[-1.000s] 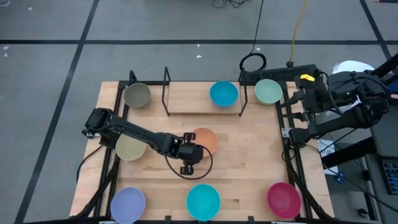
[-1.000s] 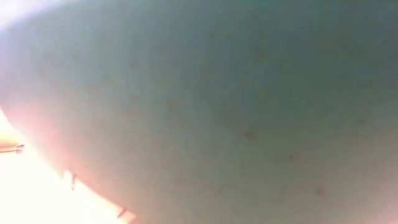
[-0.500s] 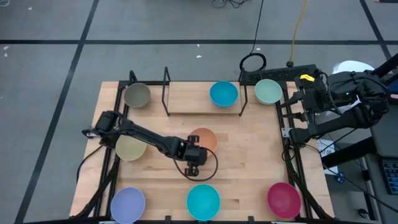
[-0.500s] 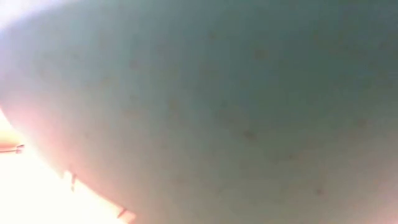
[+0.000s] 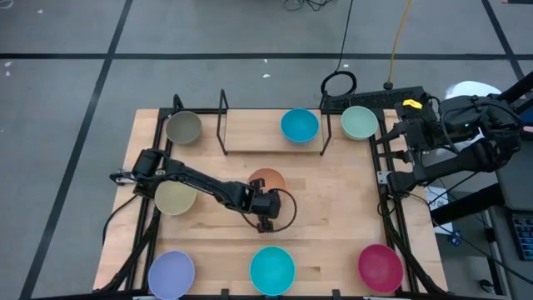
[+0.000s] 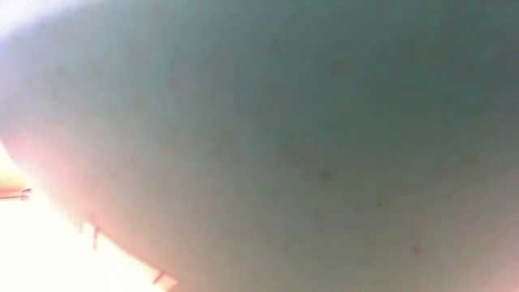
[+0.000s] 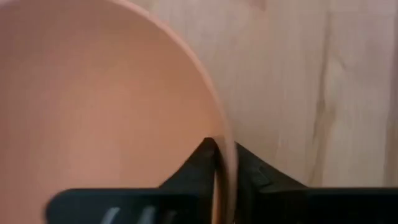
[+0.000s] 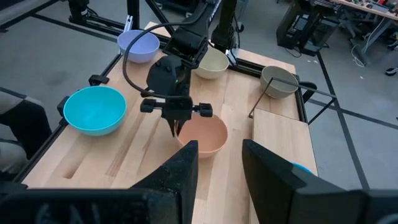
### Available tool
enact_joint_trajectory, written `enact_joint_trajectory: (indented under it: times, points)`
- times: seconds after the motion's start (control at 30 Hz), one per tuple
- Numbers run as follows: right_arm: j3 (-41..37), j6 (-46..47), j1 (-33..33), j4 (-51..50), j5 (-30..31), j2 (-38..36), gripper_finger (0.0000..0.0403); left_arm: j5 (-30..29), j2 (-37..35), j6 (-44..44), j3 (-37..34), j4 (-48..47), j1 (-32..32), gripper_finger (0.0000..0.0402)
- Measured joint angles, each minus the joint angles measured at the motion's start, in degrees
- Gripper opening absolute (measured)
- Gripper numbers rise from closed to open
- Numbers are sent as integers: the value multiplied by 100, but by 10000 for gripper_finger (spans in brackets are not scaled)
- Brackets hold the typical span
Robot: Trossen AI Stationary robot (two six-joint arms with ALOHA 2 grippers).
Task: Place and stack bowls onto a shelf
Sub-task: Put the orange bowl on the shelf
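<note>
The orange bowl (image 5: 266,180) stands on its base at the middle of the table. My left gripper (image 5: 266,198) is shut on it at its near side, as the right wrist view (image 8: 176,129) also shows. The shelf (image 5: 258,135), black rods around a light board, is at the far edge, with a blue bowl (image 5: 299,125) on its right end. My right gripper (image 8: 221,167) hangs open and empty beyond the table's right edge. The low view shows only a mint bowl's wall (image 6: 284,138) close up. My left gripper has the orange bowl's rim (image 7: 222,152) on the bowl's near side. One finger (image 7: 200,167) is inside the wall and the other outside. The fingers slant down from above and from the table's left. The bowl stands upright on the table.
A grey-olive bowl (image 5: 183,127) is at the far left and a mint one (image 5: 359,122) at the far right. A beige bowl (image 5: 176,198) sits under my left arm. Lavender (image 5: 171,272), cyan (image 5: 272,269) and magenta (image 5: 380,267) bowls line the near edge.
My left gripper has gone down and a little toward the table's right edge, rolling as it went. It now stands on the orange bowl's near rim.
</note>
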Motion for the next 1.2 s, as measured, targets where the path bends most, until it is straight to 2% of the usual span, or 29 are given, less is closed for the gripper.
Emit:
enact_joint_trajectory:
  times: [0.23, 0.63, 0.97, 1.2]
  points:
    - [0, 1, 0, 0, 1, 0, 116, -178, -108, -522, 2, 1, 7, 11]
    - [0, 1, 0, 0, 0, 0, 116, -667, -951, -142, 486, -556, 256, 11]
    - [0, 2, 0, 1, -1, 0, 116, -807, -1139, 372, 1041, -1217, 1082, 11]
    - [0, 3, -2, 0, -2, 0, 116, -343, -1134, 356, 1121, -1675, 1881, 11]
